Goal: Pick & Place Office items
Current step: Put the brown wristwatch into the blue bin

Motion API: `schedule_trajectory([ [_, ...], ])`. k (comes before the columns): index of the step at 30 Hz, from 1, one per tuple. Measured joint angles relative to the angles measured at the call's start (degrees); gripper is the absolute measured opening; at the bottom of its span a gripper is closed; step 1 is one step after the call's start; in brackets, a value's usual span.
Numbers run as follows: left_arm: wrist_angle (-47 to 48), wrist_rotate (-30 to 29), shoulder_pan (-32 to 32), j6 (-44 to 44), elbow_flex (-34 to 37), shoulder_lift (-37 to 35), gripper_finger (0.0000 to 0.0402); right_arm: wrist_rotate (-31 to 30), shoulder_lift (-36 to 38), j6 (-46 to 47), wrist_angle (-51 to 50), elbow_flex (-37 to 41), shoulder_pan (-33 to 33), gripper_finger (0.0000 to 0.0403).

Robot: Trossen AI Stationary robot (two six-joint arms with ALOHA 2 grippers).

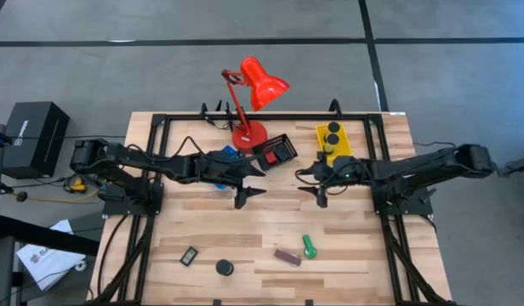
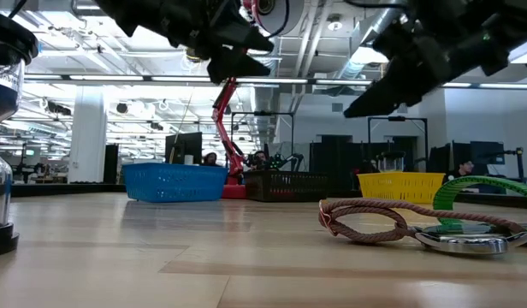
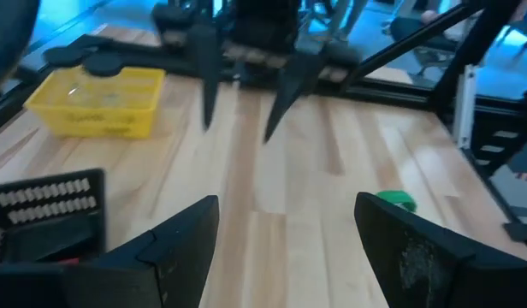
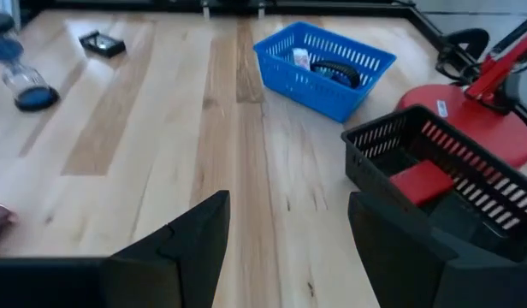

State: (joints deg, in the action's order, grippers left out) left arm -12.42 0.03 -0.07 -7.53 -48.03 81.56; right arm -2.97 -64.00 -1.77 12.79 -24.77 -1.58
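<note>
My left gripper (image 1: 249, 184) hangs open above the bare middle of the table, just right of the blue tray (image 4: 323, 64). My right gripper (image 1: 316, 184) faces it, open, near the yellow tray (image 1: 334, 141); both hold nothing. In the yellow tray lie black round pieces (image 1: 333, 132). A red block (image 4: 424, 183) lies in the black tray (image 1: 276, 151). Near the table's near edge lie a green looped band (image 1: 309, 246), a brown braided strap, a black round piece (image 1: 224, 268) and a small black rectangle (image 1: 189, 256).
A red desk lamp (image 1: 249, 132) stands on its round base at the table's far edge, between the blue and black trays. A dark frame (image 1: 160, 119) runs round the table. Bare wood (image 1: 283, 212) lies between the grippers and the loose items.
</note>
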Motion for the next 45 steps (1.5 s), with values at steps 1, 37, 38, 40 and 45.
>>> schedule_trajectory([
  [1,-0.2,0.0,-0.4,0.0,0.0,0.0,0.0269,0.0,-1.3,-0.2,0.8,0.0,0.0,0.0230],
  [37,-7.9,0.0,-11.1,6.9,0.0,0.0,0.0269,0.0,-9.4,-4.2,7.3,-2.3,0.0,0.0230],
  [38,-8.0,0.0,-11.3,6.9,0.0,0.0,0.0269,0.0,-9.4,-4.2,7.3,-2.3,0.0,0.0230],
  [40,-8.1,0.0,-11.7,6.9,0.0,0.0,0.0269,0.0,-9.4,-4.2,7.3,-2.3,0.0,0.0230],
  [45,-8.5,-3.2,-13.3,6.9,-0.2,0.6,0.0269,0.0,-9.4,-4.2,7.3,-2.3,0.0,0.0230],
])
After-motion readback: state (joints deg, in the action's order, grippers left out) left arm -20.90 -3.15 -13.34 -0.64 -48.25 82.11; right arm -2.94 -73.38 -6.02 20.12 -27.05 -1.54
